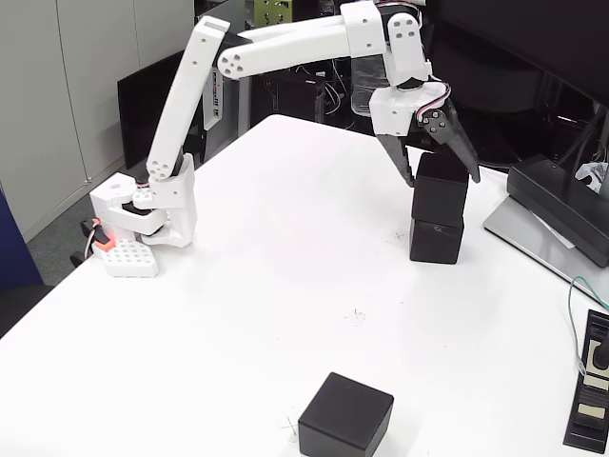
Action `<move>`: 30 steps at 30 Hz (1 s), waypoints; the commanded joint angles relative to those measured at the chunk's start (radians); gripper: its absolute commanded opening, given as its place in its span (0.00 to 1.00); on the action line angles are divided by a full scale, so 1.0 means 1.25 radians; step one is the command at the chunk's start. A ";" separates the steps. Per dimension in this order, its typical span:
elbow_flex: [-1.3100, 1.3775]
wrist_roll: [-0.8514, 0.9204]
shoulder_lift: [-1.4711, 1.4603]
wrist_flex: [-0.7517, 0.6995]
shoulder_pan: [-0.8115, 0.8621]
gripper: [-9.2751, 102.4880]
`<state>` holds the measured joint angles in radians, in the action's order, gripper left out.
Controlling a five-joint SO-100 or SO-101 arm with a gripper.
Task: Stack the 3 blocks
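Two black blocks stand stacked at the right of the white table: the lower block (436, 241) on the tabletop and the upper block (442, 189) on it, turned a little. My gripper (440, 176) hangs over the upper block with its jaws spread, one dark finger (400, 162) on the block's left and the other (465, 148) on its right, clear of its sides. A third black block (345, 417) lies alone near the table's front edge.
The arm's white base (143, 224) sits at the table's left edge. A grey laptop with a black device on it (561, 214) lies at the right, and a flat black labelled device (592, 381) at the right edge. Small pencil crosses mark the tabletop.
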<state>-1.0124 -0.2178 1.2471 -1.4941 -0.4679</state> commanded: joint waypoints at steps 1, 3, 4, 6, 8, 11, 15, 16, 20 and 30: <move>0.028 0.006 0.007 -0.006 -0.004 0.38; 0.028 0.006 0.007 -0.012 -0.004 0.38; 0.028 0.006 0.009 -0.012 -0.004 0.38; 0.028 0.006 0.016 -0.013 -0.002 0.38; 0.027 0.006 0.036 -0.013 -0.002 0.38; 0.027 0.007 0.069 -0.018 -0.002 0.38; 0.028 0.028 0.108 -0.044 -0.002 0.38; 0.028 0.040 0.118 -0.049 0.000 0.38; 0.015 0.093 0.156 -0.071 0.017 0.38; -0.028 0.243 0.214 -0.071 0.287 0.37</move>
<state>-1.0492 0.0276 1.4650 -1.5800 -0.1979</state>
